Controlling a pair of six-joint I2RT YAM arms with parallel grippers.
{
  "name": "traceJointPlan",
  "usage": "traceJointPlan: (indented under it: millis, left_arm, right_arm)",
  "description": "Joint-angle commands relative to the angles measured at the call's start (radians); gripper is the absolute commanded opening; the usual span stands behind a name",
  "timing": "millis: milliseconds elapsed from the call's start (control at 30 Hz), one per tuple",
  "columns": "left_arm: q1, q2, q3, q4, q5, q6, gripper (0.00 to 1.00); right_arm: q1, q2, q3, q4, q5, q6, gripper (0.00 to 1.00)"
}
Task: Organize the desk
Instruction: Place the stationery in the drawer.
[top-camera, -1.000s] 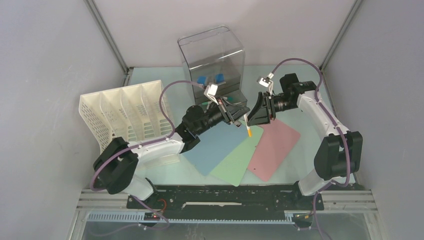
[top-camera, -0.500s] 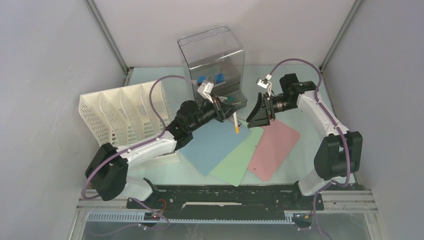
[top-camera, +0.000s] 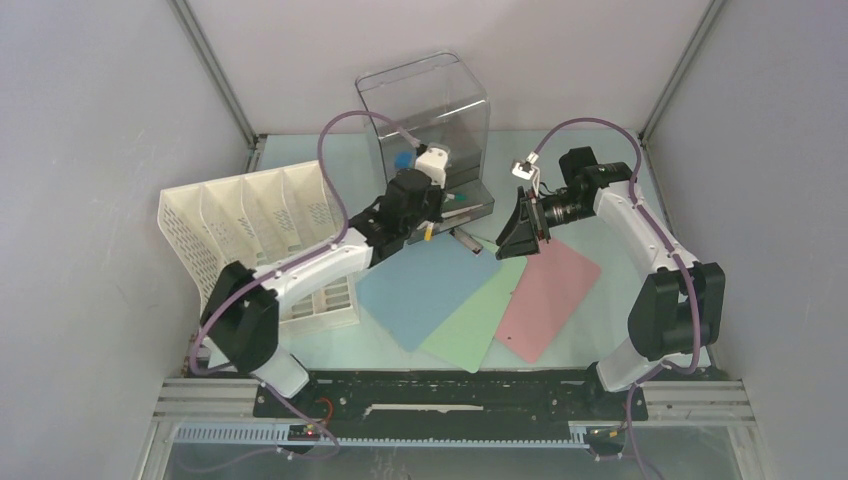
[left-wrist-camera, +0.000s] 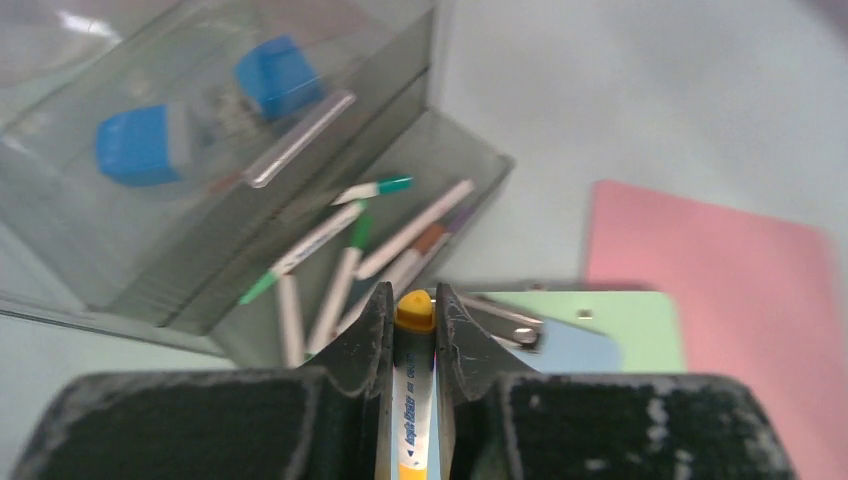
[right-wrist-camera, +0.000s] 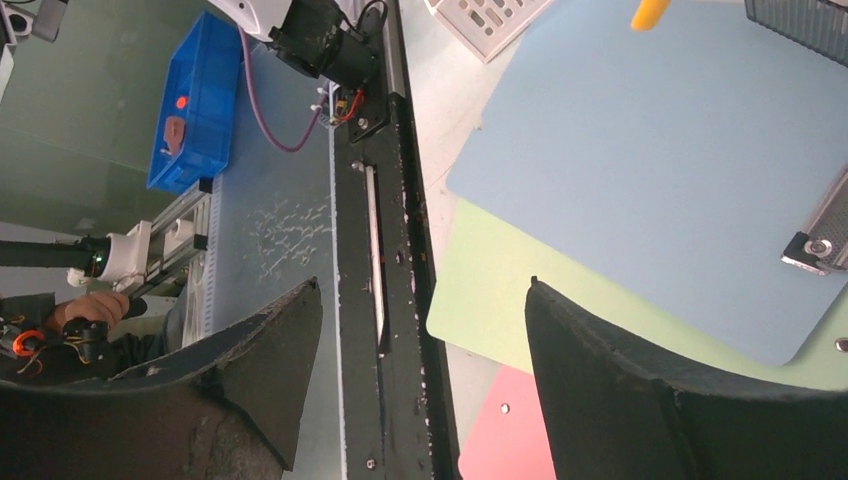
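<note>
- The desk (top-camera: 585, 325), a large flat pale mint-green tabletop enclosed by grey walls, carries every item below; both arms work over its middle and far part.
- The left gripper (left-wrist-camera: 413, 300) is pinched on a white marker with a yellow cap (left-wrist-camera: 414, 400). The barrel hangs crosswise from the fingertips, cap down.
- The cap points down and away from the pulled-out smoky-grey drawer (left-wrist-camera: 475, 140) at the foot of the clear plastic drawer box (top-camera: 425, 95). The marker is probably to be dropped in there.
- The drawer holds a loose pile of white pens and markers with green, brown and purple ends (left-wrist-camera: 345, 270). It appears to serve as the collecting place for writing tools.
- Two blue blocks (left-wrist-camera: 140, 145) sit in the closed compartment above. What they are cannot be told.
- The right gripper (right-wrist-camera: 422, 290) stands spread wide and holds nothing. It hangs above three overlapping clipboards: light blue (top-camera: 425, 285), light green (top-camera: 470, 320) and pink (top-camera: 550, 290).
- The clipboards lie flat and fanned, blue on top. The white slotted plastic file rack (top-camera: 215, 235) at the left is the probable place for them.
- Writing: dark print runs along the marker barrel but is too blurred to read. No other label or brand is legible.
</note>
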Motion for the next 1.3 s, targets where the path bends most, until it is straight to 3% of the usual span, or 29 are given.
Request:
traceJointPlan:
  millis: [0, 333, 900, 1267]
  left_arm:
    - [-0.028, 0.111, 0.118, -0.128, -0.238, 0.263, 0.0]
    - [-0.047, 0.34, 0.26, -0.091, -0.399, 0.524, 0.0]
    - [-0.045, 0.467, 0.317, 0.048, -0.437, 0.661, 0.02]
    - [-0.045, 0.487, 0.332, 0.083, -0.436, 0.652, 0.26]
  right_arm:
    - [0.003, -0.011, 0.02, 0.006, 0.025, -0.012, 0.81]
    - [-0.001, -0.002, 0.019, 0.004, 0.038, -0.018, 0.83]
    - [-0.003, 0.008, 0.02, 0.001, 0.046, -0.025, 0.84]
    - [-0.004, 0.009, 0.019, 0.002, 0.051, -0.026, 0.83]
